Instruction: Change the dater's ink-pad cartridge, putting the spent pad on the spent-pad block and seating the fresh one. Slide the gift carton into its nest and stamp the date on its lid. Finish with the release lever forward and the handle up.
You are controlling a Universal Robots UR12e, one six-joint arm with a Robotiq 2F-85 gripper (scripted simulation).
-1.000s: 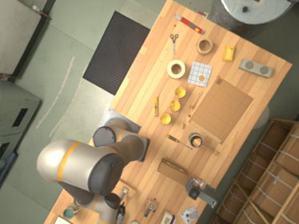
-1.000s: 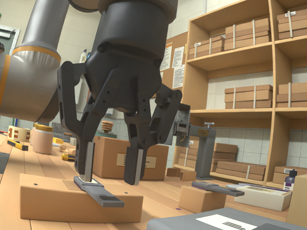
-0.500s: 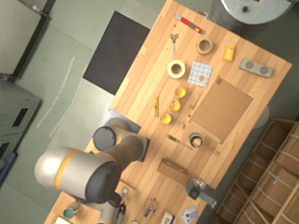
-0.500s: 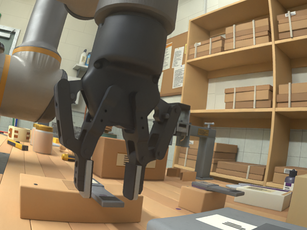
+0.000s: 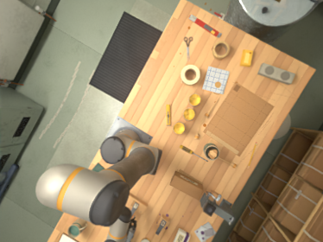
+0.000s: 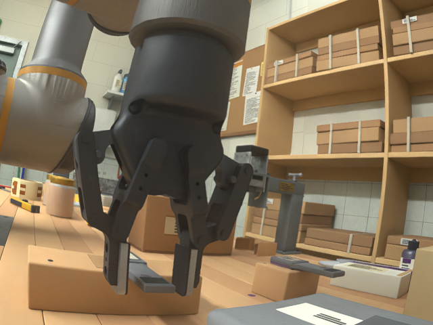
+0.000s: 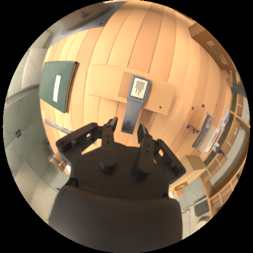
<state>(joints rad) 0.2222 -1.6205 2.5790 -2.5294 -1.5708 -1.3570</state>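
Note:
The gift carton (image 6: 175, 224) stands behind my arm, partly hidden by it, and it also shows further along the bench (image 5: 186, 181). A grey ink-pad cartridge (image 7: 135, 102) with a pale pad lies on a long tan block (image 6: 105, 280), its handle end sticking out over the block's edge. My open gripper (image 6: 154, 276) hangs over that handle end, fingers on either side of it (image 7: 127, 127), holding nothing. A second cartridge (image 6: 307, 267) rests on a smaller block (image 6: 283, 283) to the right. The grey dater (image 6: 276, 196) stands behind it, by the shelves.
The shelf unit (image 6: 349, 122) full of cartons stands along the bench's right side. A green book (image 7: 57, 86) lies left of the long block. A white box (image 6: 370, 278) and a small ink bottle (image 6: 407, 253) sit right of the smaller block. Jars and tape (image 6: 59, 199) stand far left.

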